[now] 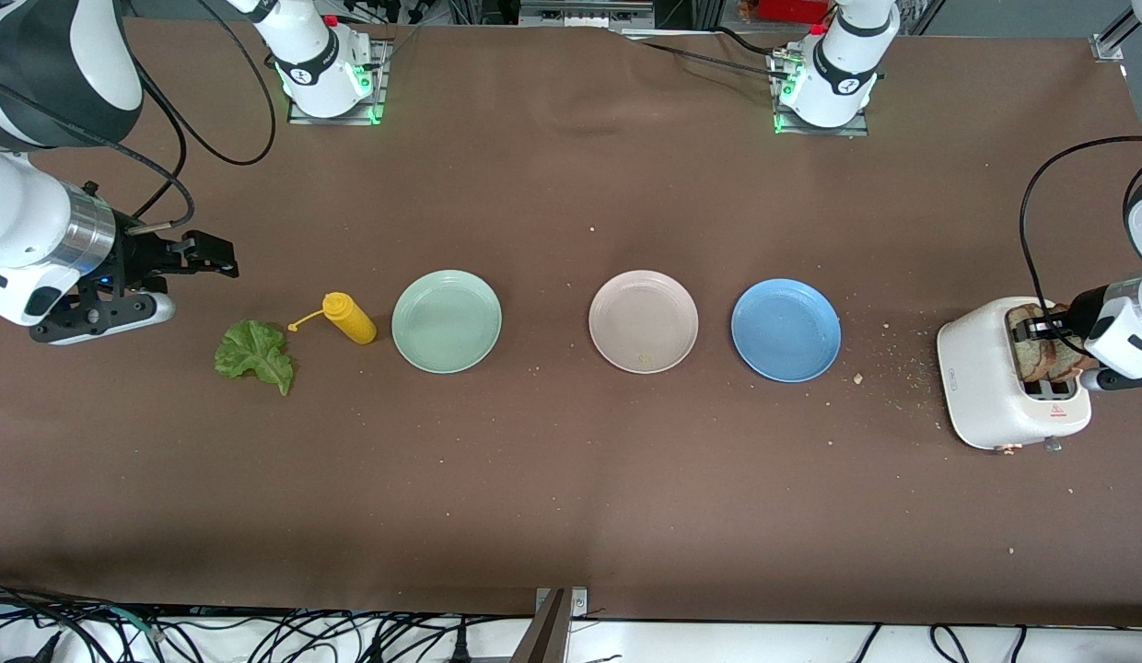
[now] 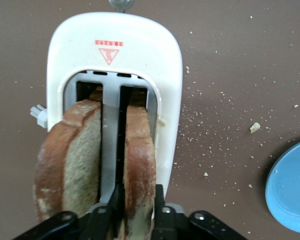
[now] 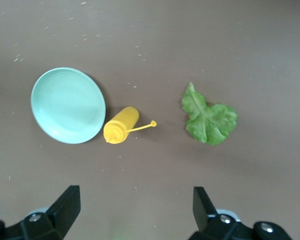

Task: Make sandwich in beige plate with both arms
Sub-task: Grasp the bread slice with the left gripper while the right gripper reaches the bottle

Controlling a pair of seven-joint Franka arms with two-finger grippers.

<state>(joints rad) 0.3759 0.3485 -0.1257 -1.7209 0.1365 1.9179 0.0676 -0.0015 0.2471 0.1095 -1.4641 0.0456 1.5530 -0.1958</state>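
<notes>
Two brown bread slices stand in the slots of a white toaster [image 1: 981, 368] at the left arm's end of the table. My left gripper [image 1: 1054, 324] is over the toaster, and in the left wrist view [image 2: 138, 192] its fingers press both faces of one bread slice [image 2: 140, 145]. The second slice [image 2: 70, 155] stands in the slot beside it. The beige plate [image 1: 643, 321] is empty at mid-table. A green lettuce leaf [image 1: 255, 354] lies flat at the right arm's end. My right gripper [image 1: 203, 258] hangs open and empty above the table near the leaf [image 3: 210, 120].
A mint-green plate [image 1: 447, 320] and a blue plate [image 1: 786, 330] flank the beige plate in a row. A yellow squeeze bottle [image 1: 350, 318] lies on its side between the mint-green plate and the lettuce. Crumbs are scattered between the toaster and the blue plate.
</notes>
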